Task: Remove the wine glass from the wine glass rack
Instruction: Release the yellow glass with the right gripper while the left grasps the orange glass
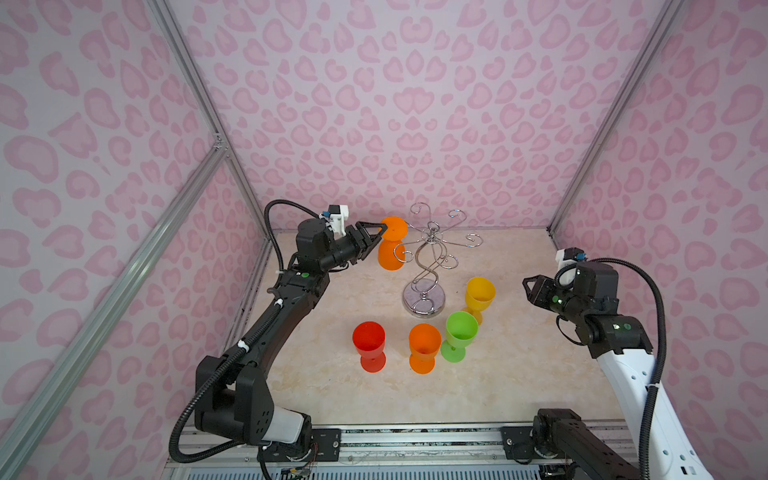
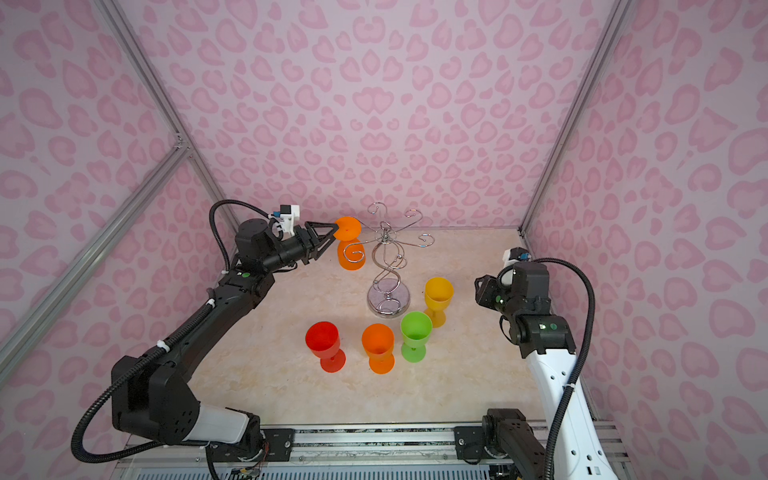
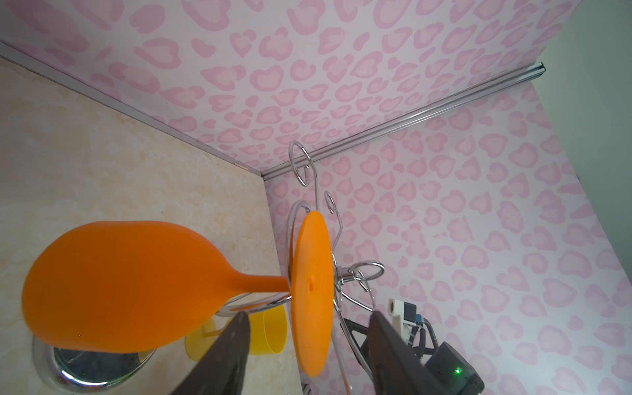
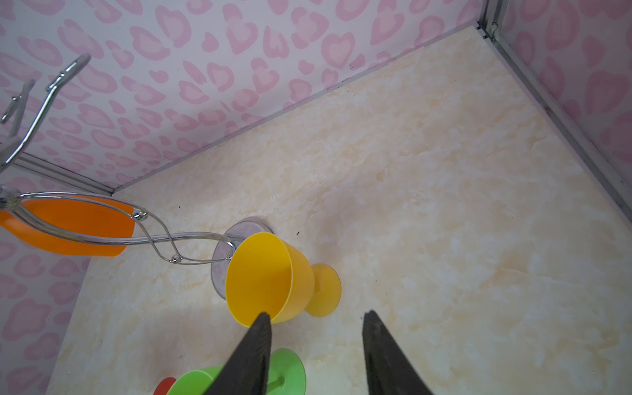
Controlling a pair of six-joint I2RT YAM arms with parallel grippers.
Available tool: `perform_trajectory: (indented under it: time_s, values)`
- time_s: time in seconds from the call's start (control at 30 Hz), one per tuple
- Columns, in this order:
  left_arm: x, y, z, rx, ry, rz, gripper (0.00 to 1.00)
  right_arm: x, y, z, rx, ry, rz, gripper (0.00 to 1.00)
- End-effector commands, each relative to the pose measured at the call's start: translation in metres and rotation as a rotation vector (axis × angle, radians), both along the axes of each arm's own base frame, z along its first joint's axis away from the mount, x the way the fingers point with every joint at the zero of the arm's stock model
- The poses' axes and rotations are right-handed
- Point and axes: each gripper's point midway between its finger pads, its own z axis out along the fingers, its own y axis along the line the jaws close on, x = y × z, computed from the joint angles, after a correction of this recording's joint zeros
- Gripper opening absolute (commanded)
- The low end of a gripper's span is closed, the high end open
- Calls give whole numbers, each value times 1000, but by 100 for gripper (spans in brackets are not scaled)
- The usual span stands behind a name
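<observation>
Wine glass (image 1: pixel 390 251), orange, upside down on the wine glass rack (image 1: pixel 424 300).

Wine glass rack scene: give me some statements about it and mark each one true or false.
1. An orange wine glass hangs upside down from the wine glass rack. True.
2. A red glass, a second orange glass, a green glass and a yellow glass stand upright on the table. True.
3. The right gripper holds the yellow glass. False: it is open and empty, apart from that glass.
4. The left gripper rests on the table. False: it is raised and open, straddling the hanging glass's foot.
</observation>
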Motion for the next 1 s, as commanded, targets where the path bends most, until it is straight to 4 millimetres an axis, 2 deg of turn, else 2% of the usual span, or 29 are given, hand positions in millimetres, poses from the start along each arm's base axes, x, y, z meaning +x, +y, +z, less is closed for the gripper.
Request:
perform_trajectory:
  time_s: [0.0,0.47,0.53,0.97]
  values:
    - [1,-3,13,-42,-46,-20,53,4,2,2,10,-18,9,45]
    - [1,-3,9,-33,-49,-24,37,6,3,-4,25,-8,12,45]
    - [1,-3,7,-31,-44,-25,31,6,4,-4,26,-9,13,45]
    - [1,-4,4,-24,-38,-28,13,5,4,-6,35,-7,10,45]
